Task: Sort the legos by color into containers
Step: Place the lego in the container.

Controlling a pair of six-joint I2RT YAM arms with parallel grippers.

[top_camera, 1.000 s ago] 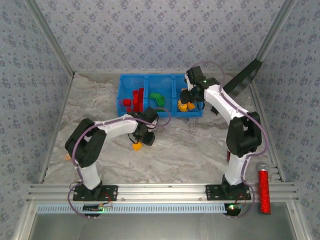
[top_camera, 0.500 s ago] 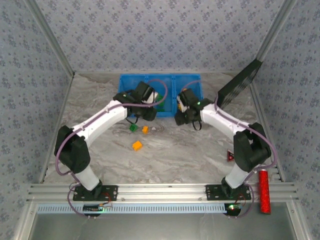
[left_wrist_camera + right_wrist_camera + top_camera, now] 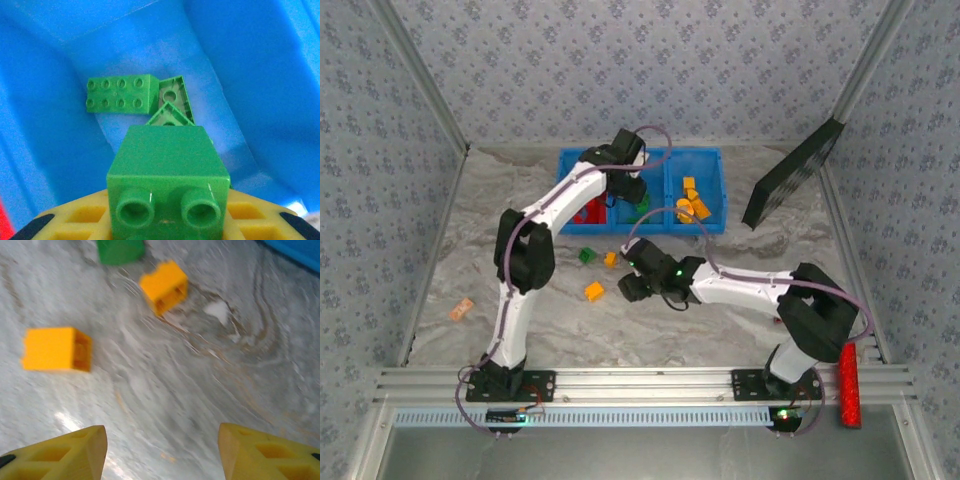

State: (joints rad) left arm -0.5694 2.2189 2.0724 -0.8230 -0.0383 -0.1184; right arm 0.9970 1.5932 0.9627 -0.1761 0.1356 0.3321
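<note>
Seen from above, a long red cylinder (image 3: 847, 385) lies at the near right edge of the bench (image 3: 720, 330), and a small tan block (image 3: 461, 309) sits toward the left wall, both well apart from the work. The right claw (image 3: 629, 289) hangs low over the open middle of the bench. Its own camera makes plain that the jaws stand wide, with bare marble between the yellow fingers (image 3: 65, 452). Just beyond them lie an orange brick (image 3: 57, 349), a second orange brick (image 3: 165, 286) and, at the blurred top edge, what looks like a loose green brick (image 3: 120, 250). Each has free room around it, short of the blue tray (image 3: 300, 250). Farther back, the left claw (image 3: 167, 217) is over the tray's middle compartment, clamped on a held green brick (image 3: 167, 165) above other green bricks (image 3: 120, 93) on the floor. Overhead, red bricks (image 3: 588, 210) lie in the left compartment and orange ones (image 3: 692, 205) in the right. A black panel (image 3: 793, 172) leans at the far right.
</note>
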